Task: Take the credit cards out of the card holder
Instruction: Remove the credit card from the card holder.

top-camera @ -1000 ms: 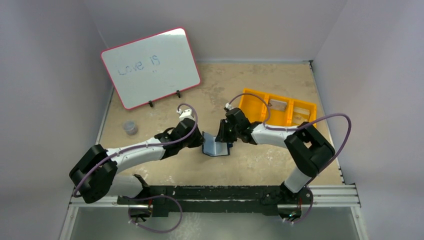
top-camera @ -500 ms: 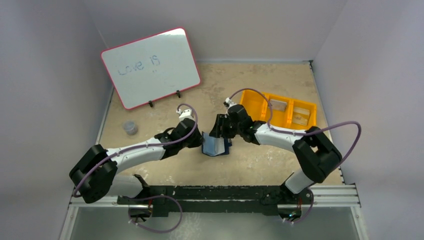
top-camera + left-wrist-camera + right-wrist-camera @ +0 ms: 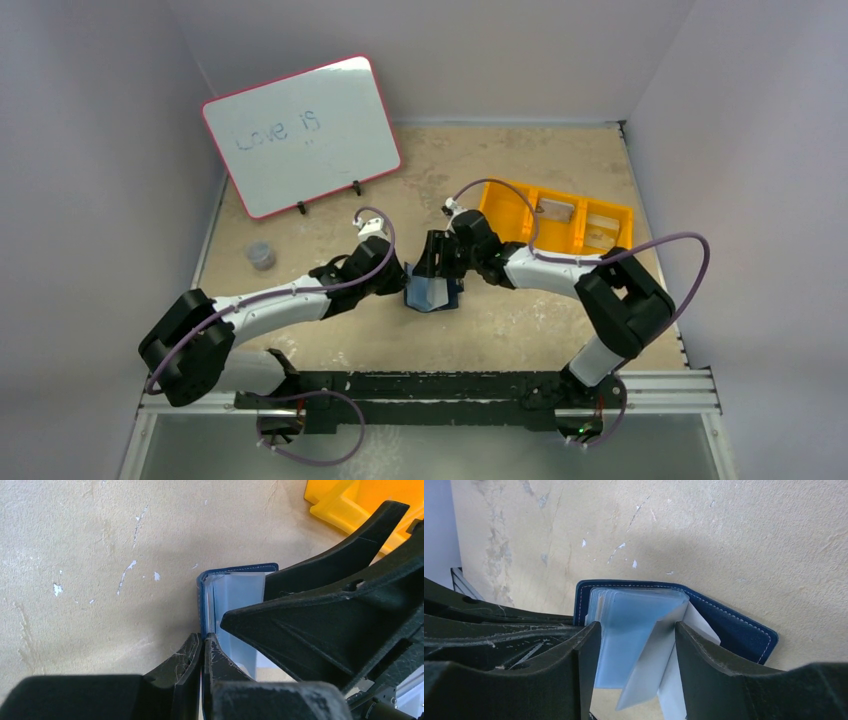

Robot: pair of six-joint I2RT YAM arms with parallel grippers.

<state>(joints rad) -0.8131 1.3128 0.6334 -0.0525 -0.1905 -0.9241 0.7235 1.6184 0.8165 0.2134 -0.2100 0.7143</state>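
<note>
Left wrist view: the left gripper (image 3: 202,649) has its two black fingers pressed together on the stitched edge of one cover of a small navy-blue folding card holder (image 3: 201,592), pinching it so the holder stands open. Right wrist view: the right gripper (image 3: 636,645) has its jaws parted, one finger on either side of the holder's fan of pale see-through inner pockets (image 3: 629,615), clamped on nothing. Whether the whitish leaf beside its right finger is a card or a pocket cannot be told. From the top external camera, both arms meet over the holder near the middle of the sandy-beige bench (image 3: 330,225). Two whitish-grey flat credit cards (image 3: 558,211) lie in an orange plastic three-compartment tray (image 3: 503,212) toward the bench's right edge, one in the middle compartment and one in the right. A pink-framed whiteboard (image 3: 300,135) reading "Love is" stands propped at the far left corner, with a small grey round pot (image 3: 261,255) near the left edge.
</note>
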